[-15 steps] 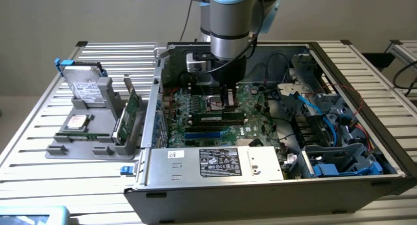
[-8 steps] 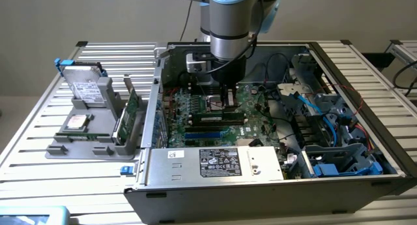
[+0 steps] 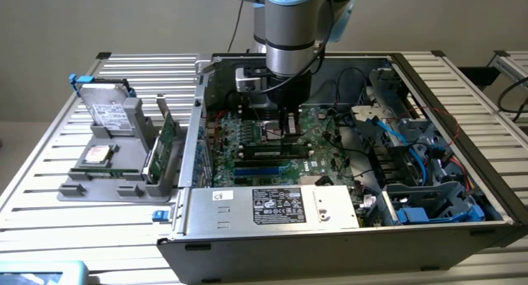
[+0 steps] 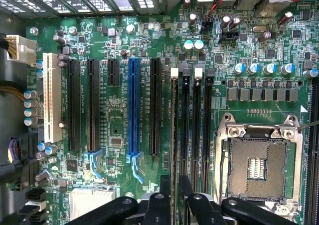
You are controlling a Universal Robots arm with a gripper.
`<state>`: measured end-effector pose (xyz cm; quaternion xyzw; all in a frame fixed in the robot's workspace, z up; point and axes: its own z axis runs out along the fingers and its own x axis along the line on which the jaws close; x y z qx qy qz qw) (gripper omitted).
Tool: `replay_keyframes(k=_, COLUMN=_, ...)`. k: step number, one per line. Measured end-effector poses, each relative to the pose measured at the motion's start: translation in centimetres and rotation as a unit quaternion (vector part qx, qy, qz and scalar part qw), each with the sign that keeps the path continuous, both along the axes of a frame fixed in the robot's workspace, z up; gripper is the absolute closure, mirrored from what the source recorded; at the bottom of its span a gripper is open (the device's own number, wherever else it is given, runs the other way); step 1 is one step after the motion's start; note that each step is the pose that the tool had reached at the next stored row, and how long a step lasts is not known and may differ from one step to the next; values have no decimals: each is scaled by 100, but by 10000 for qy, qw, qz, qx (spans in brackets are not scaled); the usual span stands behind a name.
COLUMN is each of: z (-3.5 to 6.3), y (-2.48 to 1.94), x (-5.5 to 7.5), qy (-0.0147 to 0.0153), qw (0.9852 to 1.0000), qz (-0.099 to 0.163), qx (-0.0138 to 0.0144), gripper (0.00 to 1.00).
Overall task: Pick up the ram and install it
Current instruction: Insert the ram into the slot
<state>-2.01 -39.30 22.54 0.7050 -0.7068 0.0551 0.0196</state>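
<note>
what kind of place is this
Probably a robotics lab or test bench for computer assembly: an open desktop PC case sits on a slatted metal table, a grey fixture beside it holds a hard drive and other parts, and a robot arm reaches down over the motherboard.

The arm hangs straight down from the top middle of the exterior view, wrist vertical. Its gripper points downward just above the frame's centre. In the wrist view the two black fingers stand slightly apart.
</note>
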Motion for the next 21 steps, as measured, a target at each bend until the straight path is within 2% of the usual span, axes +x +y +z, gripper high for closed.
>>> replay_keyframes(k=3, z=14, y=0, x=7, qy=-2, qw=10000, qz=0, qx=0, gripper=78)
replay_keyframes(k=8, z=112, y=-1, x=70, qy=7, qw=10000, qz=0, qx=-1, gripper=78)
replay_keyframes(k=11, z=182, y=-9, x=113, qy=30, qw=10000, qz=0, qx=-1, gripper=78)
replay_keyframes(k=14, z=223, y=-24, x=151, qy=75, qw=10000, qz=0, qx=0, gripper=78)
replay_keyframes(k=21, z=224, y=-23, x=152, qy=100, qw=9999, qz=0, qx=-1, gripper=78)
